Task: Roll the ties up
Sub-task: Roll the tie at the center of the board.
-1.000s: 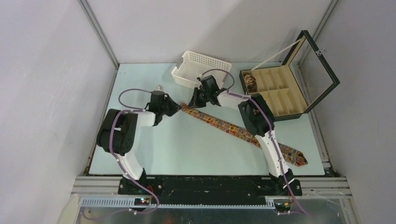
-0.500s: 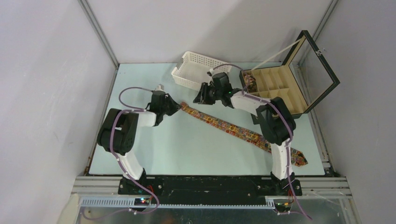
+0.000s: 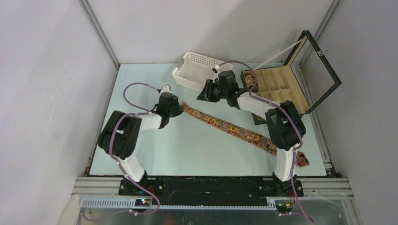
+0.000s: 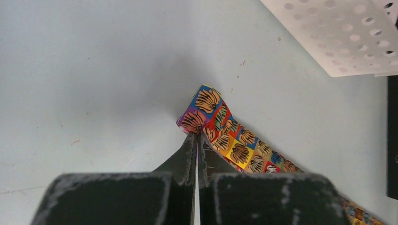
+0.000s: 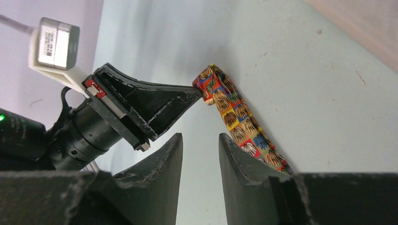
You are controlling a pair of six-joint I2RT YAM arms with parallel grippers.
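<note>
Tie end (image 4: 202, 108) no longer in right claw (image 5: 200, 140)

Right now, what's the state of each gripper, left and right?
Left gripper: closed, pinching the tie at its narrow end.
Right gripper: open, holding nothing.

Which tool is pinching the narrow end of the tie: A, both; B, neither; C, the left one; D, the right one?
C: the left tool is shut on the curled end of the tie, while the right tool hangs open and clear of it.
</note>
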